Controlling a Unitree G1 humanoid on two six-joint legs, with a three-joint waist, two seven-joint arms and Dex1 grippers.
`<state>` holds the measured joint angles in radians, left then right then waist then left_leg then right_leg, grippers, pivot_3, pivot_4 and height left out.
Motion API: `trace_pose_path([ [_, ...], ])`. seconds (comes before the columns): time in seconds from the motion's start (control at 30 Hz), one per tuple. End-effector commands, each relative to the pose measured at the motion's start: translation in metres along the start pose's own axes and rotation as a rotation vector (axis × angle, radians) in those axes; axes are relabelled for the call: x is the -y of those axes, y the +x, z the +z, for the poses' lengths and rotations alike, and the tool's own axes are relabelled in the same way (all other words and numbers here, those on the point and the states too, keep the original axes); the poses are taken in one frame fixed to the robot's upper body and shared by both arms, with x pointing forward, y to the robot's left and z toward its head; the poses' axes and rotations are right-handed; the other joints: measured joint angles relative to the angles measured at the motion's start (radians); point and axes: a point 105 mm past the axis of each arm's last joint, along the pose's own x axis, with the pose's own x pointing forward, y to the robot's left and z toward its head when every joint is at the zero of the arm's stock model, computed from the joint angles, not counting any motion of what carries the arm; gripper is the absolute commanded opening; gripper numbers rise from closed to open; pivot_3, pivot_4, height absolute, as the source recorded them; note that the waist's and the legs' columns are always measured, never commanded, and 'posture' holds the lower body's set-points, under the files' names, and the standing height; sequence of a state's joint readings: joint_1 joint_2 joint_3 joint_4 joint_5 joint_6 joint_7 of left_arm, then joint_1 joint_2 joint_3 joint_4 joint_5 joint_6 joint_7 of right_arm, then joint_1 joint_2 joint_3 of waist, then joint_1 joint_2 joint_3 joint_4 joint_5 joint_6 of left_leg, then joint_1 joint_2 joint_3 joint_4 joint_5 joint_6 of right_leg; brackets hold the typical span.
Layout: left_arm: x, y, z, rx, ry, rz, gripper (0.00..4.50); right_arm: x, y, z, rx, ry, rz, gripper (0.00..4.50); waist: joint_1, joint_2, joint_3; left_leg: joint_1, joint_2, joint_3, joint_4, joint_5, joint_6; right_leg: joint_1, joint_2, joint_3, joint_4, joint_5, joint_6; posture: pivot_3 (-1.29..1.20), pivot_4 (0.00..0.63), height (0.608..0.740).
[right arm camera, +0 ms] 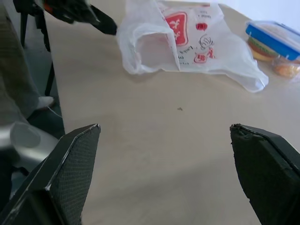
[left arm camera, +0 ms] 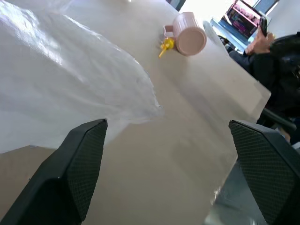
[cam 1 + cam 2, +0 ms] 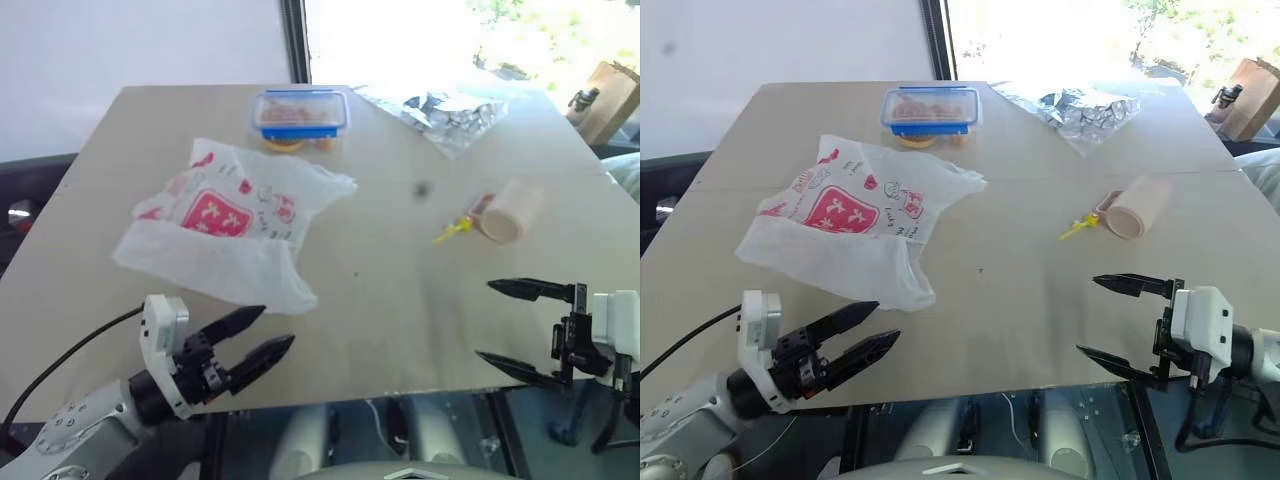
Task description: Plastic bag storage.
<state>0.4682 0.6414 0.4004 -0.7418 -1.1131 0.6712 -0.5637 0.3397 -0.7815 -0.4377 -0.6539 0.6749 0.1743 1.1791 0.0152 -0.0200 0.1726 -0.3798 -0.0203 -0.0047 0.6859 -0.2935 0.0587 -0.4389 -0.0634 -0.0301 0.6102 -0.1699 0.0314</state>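
While both hands (image 3: 262, 340) (image 3: 505, 325) gape empty, person (image 2: 276, 56) past pink cup (image 2: 190, 40), plastic bag (image 3: 230, 220) nearby.

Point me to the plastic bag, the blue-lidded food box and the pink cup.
plastic bag (image 3: 215, 215): left eye view, on its red logo.
food box (image 3: 300, 106): left eye view, on the lid.
pink cup (image 3: 1137, 209): right eye view, on its side.

We saw the plastic bag (image 3: 228, 222) white and translucent with red square logos, the food box (image 3: 299, 113) clear under a blue lid, the foil wrapper (image 3: 450, 112) silvery, the cup (image 3: 507, 211) pale pink, and the surface (image 3: 400, 300) light tan.
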Motion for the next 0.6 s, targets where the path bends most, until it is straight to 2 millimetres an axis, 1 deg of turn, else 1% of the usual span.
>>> trace_pose_path([
  [0.03, 0.001, 0.008, 0.003, 0.041, -0.052, 0.011, 3.98, 0.000, -0.004, 0.013, 0.041, -0.047, 0.006, 4.50, 0.000, 0.000, 0.000, 0.000, 0.000, 0.000, 0.000, 0.000, 0.000, 0.000, 0.000, 0.000, 0.000, 0.000, 0.000, 0.00, 0.150, 0.740],
  [0.1, -0.001, 0.016, 0.004, 0.068, -0.087, 0.036, 3.38, 0.008, -0.006, 0.015, 0.068, -0.048, -0.023, 4.50, 0.001, 0.000, 0.000, 0.001, 0.000, 0.000, 0.000, 0.000, 0.000, 0.001, 0.000, 0.001, 0.000, 0.000, 0.000, 0.00, 0.150, 0.740],
  [0.13, -0.001, 0.019, 0.004, 0.084, -0.107, 0.047, 2.88, 0.014, -0.009, 0.016, 0.085, -0.045, -0.048, 4.50, 0.001, 0.000, 0.000, 0.001, 0.000, 0.000, 0.000, 0.000, 0.000, 0.001, -0.001, 0.000, 0.000, 0.000, 0.000, 0.00, 0.150, 0.740],
  [0.23, -0.001, 0.027, 0.005, 0.104, -0.129, 0.065, 1.54, 0.034, -0.020, 0.016, 0.097, -0.041, -0.092, 4.50, 0.001, 0.000, 0.000, 0.003, 0.000, 0.000, 0.001, 0.000, 0.000, 0.003, -0.001, 0.001, 0.000, 0.000, 0.000, 0.00, 0.150, 0.740],
  [0.27, -0.001, 0.029, 0.006, 0.111, -0.134, 0.070, 0.99, 0.039, -0.023, 0.016, 0.093, -0.044, -0.094, 4.50, 0.001, 0.000, 0.000, 0.003, -0.001, 0.000, 0.001, 0.000, 0.000, 0.004, 0.000, 0.001, 0.000, 0.000, 0.000, 0.00, 0.150, 0.740],
  [0.33, -0.001, 0.032, 0.009, 0.120, -0.133, 0.076, 0.05, 0.046, -0.026, 0.015, 0.073, -0.062, -0.090, 4.50, 0.002, 0.000, 0.000, 0.003, -0.001, 0.000, 0.000, 0.000, 0.000, 0.004, 0.000, 0.001, 0.000, 0.001, -0.002, 0.00, 0.150, 0.740],
  [0.4, -0.002, 0.034, 0.013, 0.152, -0.152, 0.093, 0.05, 0.051, -0.026, 0.016, 0.069, -0.069, -0.083, 4.50, 0.002, 0.000, 0.000, 0.003, -0.001, -0.001, 0.000, 0.000, 0.000, 0.004, 0.000, 0.000, 0.000, 0.003, -0.004, 0.00, 0.150, 0.740],
  [0.47, -0.001, 0.035, 0.020, 0.198, -0.172, 0.089, 0.05, 0.053, -0.021, 0.016, 0.062, -0.074, -0.067, 4.50, 0.002, 0.000, 0.000, 0.003, -0.001, -0.001, 0.000, 0.000, 0.000, 0.004, 0.000, 0.000, 0.000, 0.003, -0.004, 0.00, 0.150, 0.740],
  [0.5, 0.001, 0.034, 0.026, 0.239, -0.188, 0.074, 0.05, 0.053, -0.017, 0.016, 0.058, -0.077, -0.057, 4.50, 0.002, 0.000, 0.000, 0.003, -0.001, -0.001, 0.000, 0.000, 0.000, 0.004, 0.000, 0.000, 0.000, 0.003, -0.005, 0.00, 0.150, 0.740],
  [0.57, 0.003, 0.024, 0.049, 0.377, -0.283, 0.019, 0.05, 0.054, -0.007, 0.017, 0.063, -0.079, -0.047, 4.50, 0.000, 0.000, 0.000, 0.003, -0.001, -0.001, 0.000, 0.000, 0.000, 0.004, 0.000, 0.001, 0.000, 0.003, -0.005, 0.00, 0.150, 0.740],
  [0.6, 0.001, 0.015, 0.065, 0.458, -0.347, -0.012, 0.05, 0.055, -0.001, 0.017, 0.064, -0.077, -0.040, 4.50, 0.000, 0.000, 0.000, 0.003, 0.000, 0.000, 0.000, 0.000, 0.000, 0.004, -0.001, 0.001, 0.000, 0.003, -0.005, 0.00, 0.150, 0.740],
])
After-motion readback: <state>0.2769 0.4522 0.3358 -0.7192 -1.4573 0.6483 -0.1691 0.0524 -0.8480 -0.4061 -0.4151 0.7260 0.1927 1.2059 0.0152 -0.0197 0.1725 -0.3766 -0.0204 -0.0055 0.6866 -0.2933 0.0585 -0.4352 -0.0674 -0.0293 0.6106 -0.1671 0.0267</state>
